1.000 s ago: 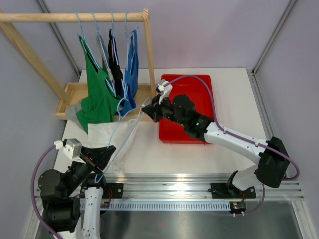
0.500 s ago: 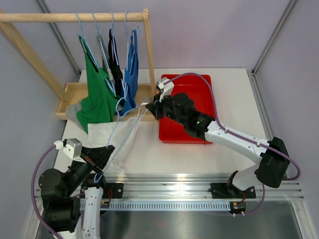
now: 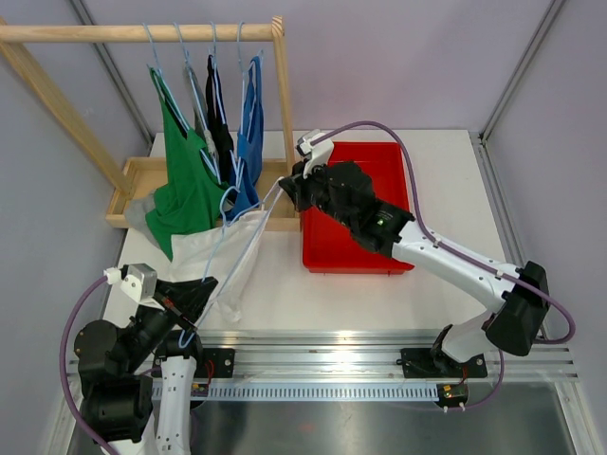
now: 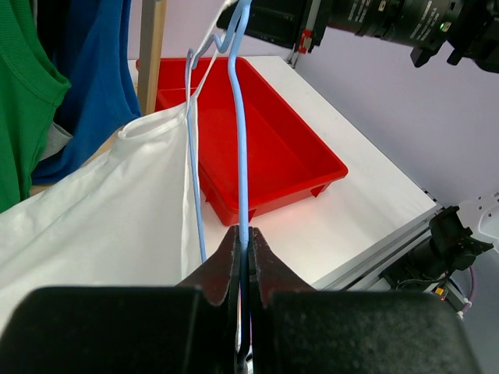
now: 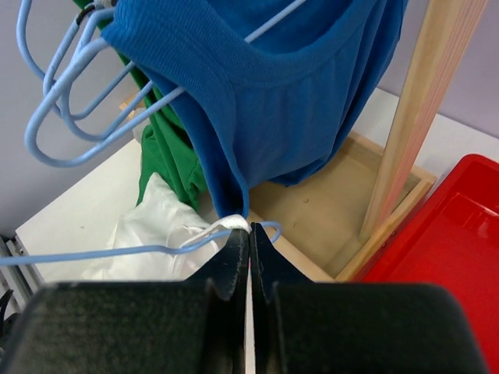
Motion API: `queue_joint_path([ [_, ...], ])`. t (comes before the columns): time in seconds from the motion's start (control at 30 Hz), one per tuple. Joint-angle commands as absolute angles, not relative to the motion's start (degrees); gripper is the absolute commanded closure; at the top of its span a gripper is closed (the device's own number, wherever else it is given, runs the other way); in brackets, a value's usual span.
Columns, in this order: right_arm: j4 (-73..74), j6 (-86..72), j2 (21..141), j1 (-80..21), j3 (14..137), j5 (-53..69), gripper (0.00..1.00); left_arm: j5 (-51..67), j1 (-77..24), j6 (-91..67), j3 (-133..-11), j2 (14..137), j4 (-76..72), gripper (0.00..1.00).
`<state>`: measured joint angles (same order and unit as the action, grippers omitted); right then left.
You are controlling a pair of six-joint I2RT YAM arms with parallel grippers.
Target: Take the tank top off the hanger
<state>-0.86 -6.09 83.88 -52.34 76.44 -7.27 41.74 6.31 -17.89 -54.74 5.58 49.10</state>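
A white tank top [image 3: 213, 265] hangs on a light blue wire hanger [image 3: 220, 248] stretched between my two arms above the table's left side. My left gripper [image 3: 190, 301] is shut on the hanger's lower wire [image 4: 244, 195]. My right gripper [image 3: 284, 192] is shut on a white strap of the tank top [image 5: 230, 224] at the hanger's upper end, pulling it up and away near the rack post. The white tank top [image 4: 101, 210] fills the lower left of the left wrist view.
A wooden rack [image 3: 142, 33] at the back left carries green [image 3: 185, 180], black [image 3: 220, 123] and blue [image 3: 251, 133] tops on hangers over a wooden base [image 3: 142, 175]. A red tray [image 3: 356, 213] lies under my right arm. The rack's post [image 5: 433, 101] stands just right of my right gripper.
My right gripper has moved up and back toward the rack post, drawing the strap and the hanger's upper end with it. The white top is lifted more. The left arm has not moved.
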Motion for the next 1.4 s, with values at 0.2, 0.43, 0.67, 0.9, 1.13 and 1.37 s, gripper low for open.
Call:
queue_joint_path([
  [0.2,2.4,-4.7,89.0,-48.6,83.1,-7.5,1.0,41.6,6.1,-17.8,-55.5,5.1,47.6,1.0],
  [0.43,2.7,-5.8,92.5,-44.9,84.5,-4.4,1.0,41.7,6.0,-18.2,-55.5,5.1,47.3,1.0],
  [0.67,3.3,-6.6,94.7,-43.9,84.6,-3.1,1.0,41.2,6.1,-18.4,-55.3,4.7,46.8,1.0],
  [0.9,1.2,-9.7,92.7,-44.0,78.4,-0.3,1.0,40.3,6.2,-21.8,-52.8,2.8,40.8,1.0],
  [1.13,0.6,-11.2,84.9,-47.0,69.6,-2.2,1.0,37.8,6.0,-26.3,-50.3,1.1,31.6,1.0],
  [1.37,3.2,-12.4,78.4,-53.9,67.8,-6.1,1.0,36.7,6.2,-31.0,-45.3,-1.8,22.4,1.0],
])
